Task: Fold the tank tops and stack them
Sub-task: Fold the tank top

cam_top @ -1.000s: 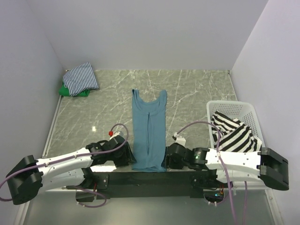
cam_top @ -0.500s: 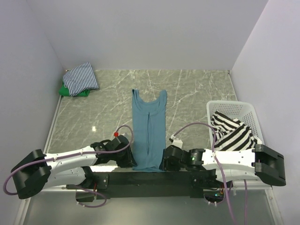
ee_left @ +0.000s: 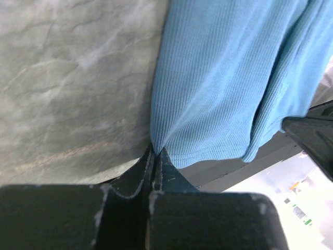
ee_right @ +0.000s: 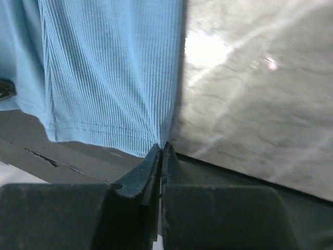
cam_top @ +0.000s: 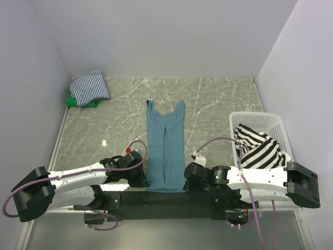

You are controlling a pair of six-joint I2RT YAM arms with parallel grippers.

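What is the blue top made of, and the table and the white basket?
The blue top looks like soft ribbed knit cloth: fine lines run along it. The table looks like grey marble or a print of it, shiny, with white veins. The basket seems white plastic lattice.

**Robot body.** Two white-shelled arms with black joint housings, the left arm [cam_top: 67,181] and right arm [cam_top: 260,179], are bolted to a black base rail [cam_top: 166,200]. Lilac cables [cam_top: 223,138] loop beyond the rail; a red cap [cam_top: 128,149] tops the left one. The left gripper [ee_left: 154,152] and right gripper [ee_right: 162,148] have matt black wedge fingers, pale-scuffed.
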